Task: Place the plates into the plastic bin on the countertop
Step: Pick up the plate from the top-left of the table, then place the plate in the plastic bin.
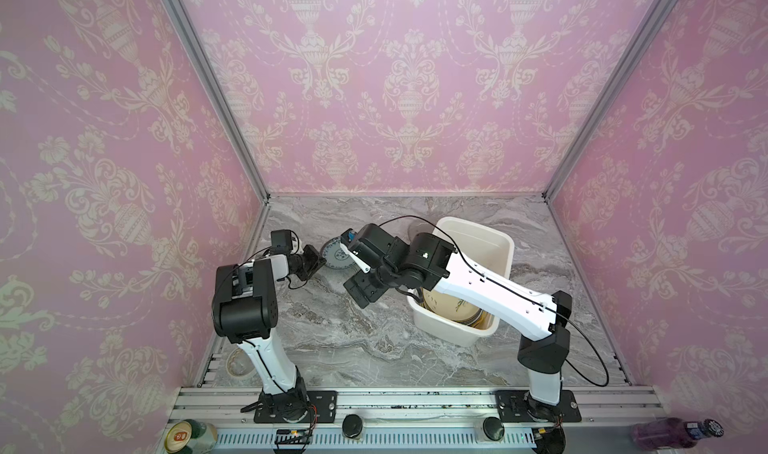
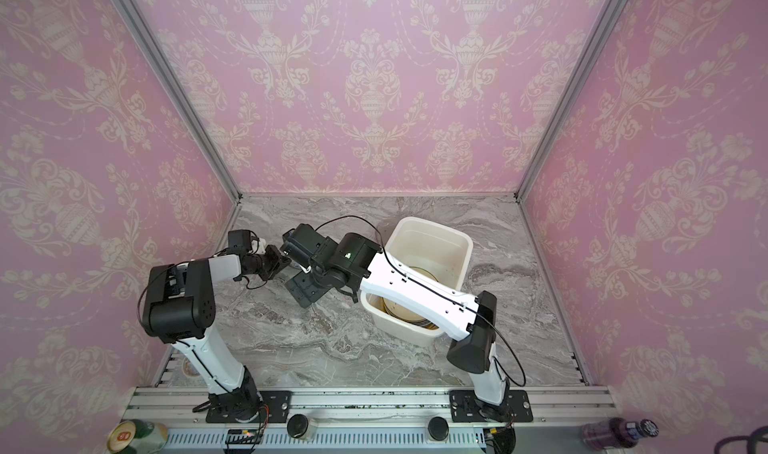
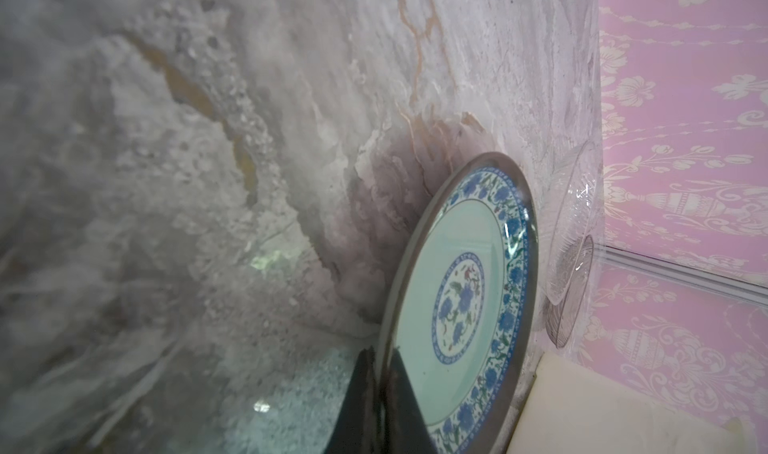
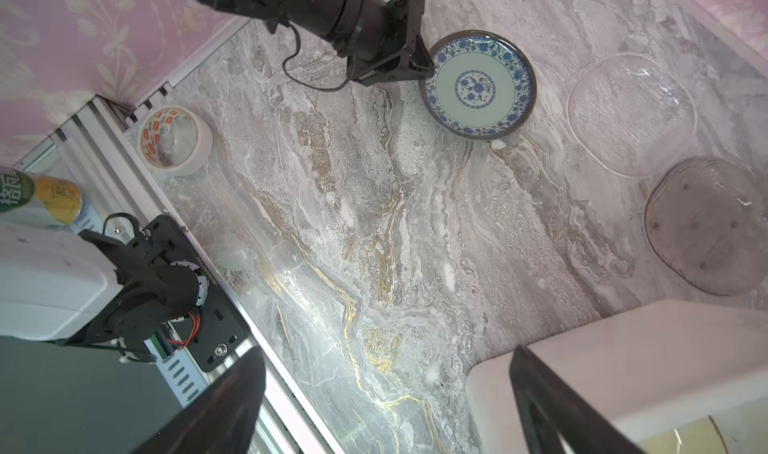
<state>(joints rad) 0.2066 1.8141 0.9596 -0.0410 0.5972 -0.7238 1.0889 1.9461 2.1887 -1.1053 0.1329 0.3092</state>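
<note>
Right gripper (image 4: 386, 352): closest to lens in right wrist view. Fingers (image 4: 224, 402) spread wide, nothing btwn them. Hangs over countertop (image 4: 374, 223), just beside the bin (image 4: 623, 335), on the side facing the left arm; same spot in a top view (image 1: 363, 291).

Left gripper (image 4: 422, 63): pressed together on rim of teal plate (image 4: 478, 84). Left wrist view shows dark fingers (image 3: 405, 393) either side of that rim.

Teal plate: pale green ctr, blue floral band, dark edge. On countertop left of bin, outside it, toward the back. Lying flat or tipped up at gripped edge: cannot tell.

Clear glass plate (image 4: 631, 115) and smoky glass plate (image 4: 706, 223): both on countertop, outside bin. Clear one near teal plate; smoky one nearer bin. The two lie just beside each other.

Bin: deep, white plastic, right of ctr on countertop; rim shows in both top views (image 1: 473, 223) (image 2: 432, 221). Right arm (image 1: 490, 285) crosses over it. Holds stacked plates (image 1: 446, 306), cream one on top w/ other rims under it; qty cannot be told.

Tape roll (image 4: 174, 140): front-left corner of countertop, nr left arm's base.

Can (image 1: 189, 435) and bottle (image 1: 673, 433): beyond front rail, off countertop.
</note>
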